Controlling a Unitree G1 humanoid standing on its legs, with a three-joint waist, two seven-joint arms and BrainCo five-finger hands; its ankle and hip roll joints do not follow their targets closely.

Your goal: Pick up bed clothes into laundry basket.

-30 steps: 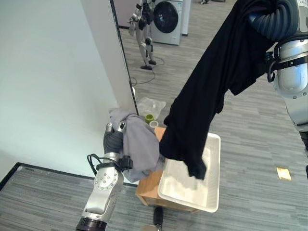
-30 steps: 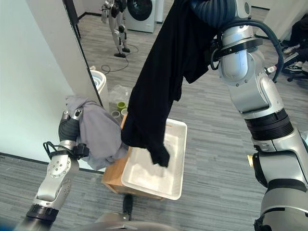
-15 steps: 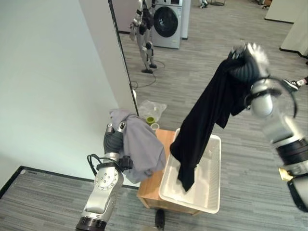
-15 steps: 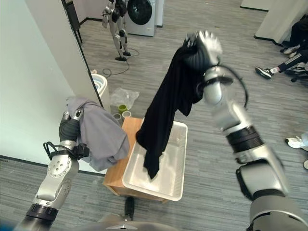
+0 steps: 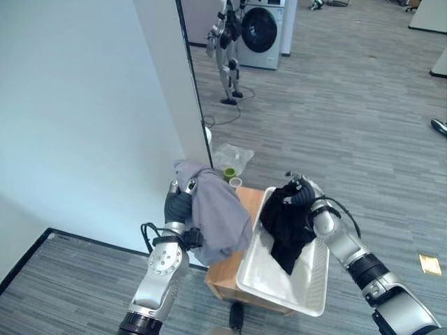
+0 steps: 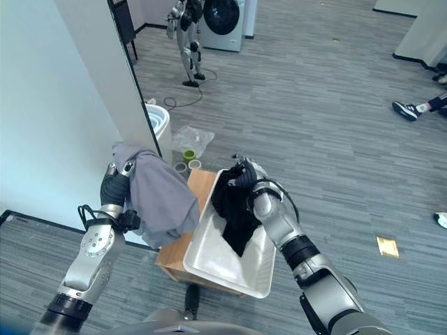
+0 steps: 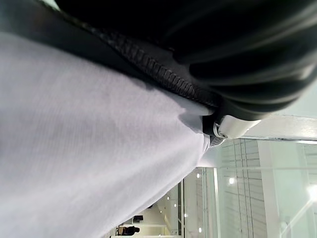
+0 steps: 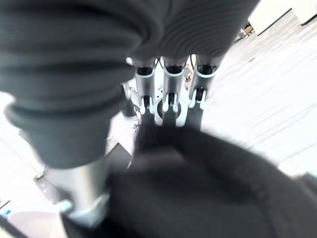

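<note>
A black garment [image 5: 286, 227] lies bunched at the far end of the white laundry basket [image 5: 260, 279], one end trailing toward its middle. My right hand [image 5: 302, 195] rests on top of that garment at the basket's far rim. In the right wrist view its fingers [image 8: 168, 94] curl down into the black cloth [image 8: 208, 188]. My left hand [image 5: 179, 202] is raised to the left of the basket, and a grey garment [image 5: 215, 213] hangs from it, shut in its grip. The grey cloth [image 7: 89, 163] lies right against that hand's dark cover.
The basket sits on a low wooden box [image 5: 227, 269] beside a white wall [image 5: 91, 118]. Behind the box lie a plastic bag [image 5: 234, 155] and small cups, one of them green. Farther back, another robot [image 5: 227, 42] stands by a washing machine [image 5: 264, 31]. A white bin [image 6: 158, 123] stands at the wall's corner.
My right arm has come down from high up and lowered the hanging black garment into the basket. The left hand with the grey garment has stayed put. The camera has shifted a little.
</note>
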